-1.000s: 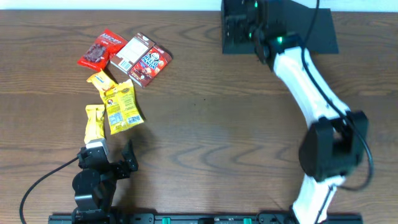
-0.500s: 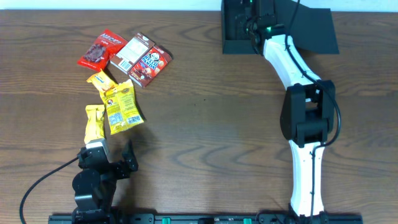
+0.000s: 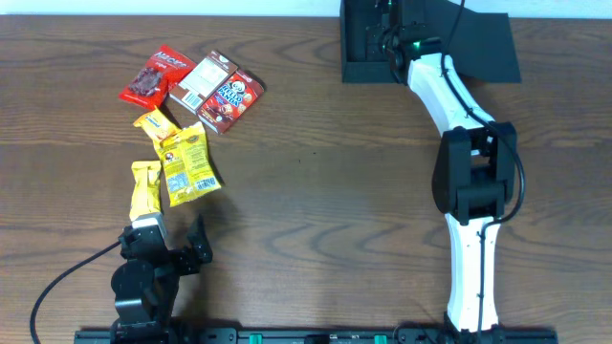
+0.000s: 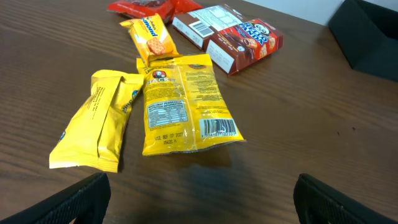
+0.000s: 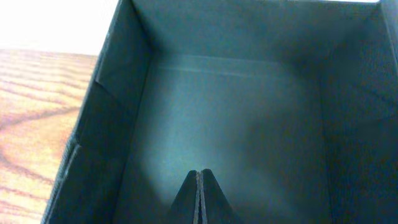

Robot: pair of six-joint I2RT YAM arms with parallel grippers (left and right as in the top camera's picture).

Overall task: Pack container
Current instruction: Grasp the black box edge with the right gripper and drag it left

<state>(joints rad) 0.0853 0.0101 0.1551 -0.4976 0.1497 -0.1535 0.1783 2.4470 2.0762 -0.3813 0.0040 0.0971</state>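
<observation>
The container (image 3: 360, 53) is a dark box at the table's far edge, its flap lid (image 3: 483, 46) lying open to the right. In the right wrist view I look straight down into the container (image 5: 230, 106), and its floor is bare. My right gripper (image 5: 199, 173) is shut inside it with nothing between the fingers. From overhead the right gripper (image 3: 384, 31) is over the box. At the near left my left gripper (image 4: 202, 205) stands open, a short way in front of two yellow packets (image 4: 186, 102) (image 4: 93, 127).
Snacks lie in a group at the left: a red packet (image 3: 156, 75), a white-brown box (image 3: 201, 81), a red-brown biscuit box (image 3: 232, 100) and a small orange-yellow pack (image 3: 153, 124). The right arm (image 3: 469, 182) stretches from the near edge up to the container.
My right gripper has gone from open to shut inside the container. The right arm's elbow swung left and straightened. The left arm and the snacks have not moved.
</observation>
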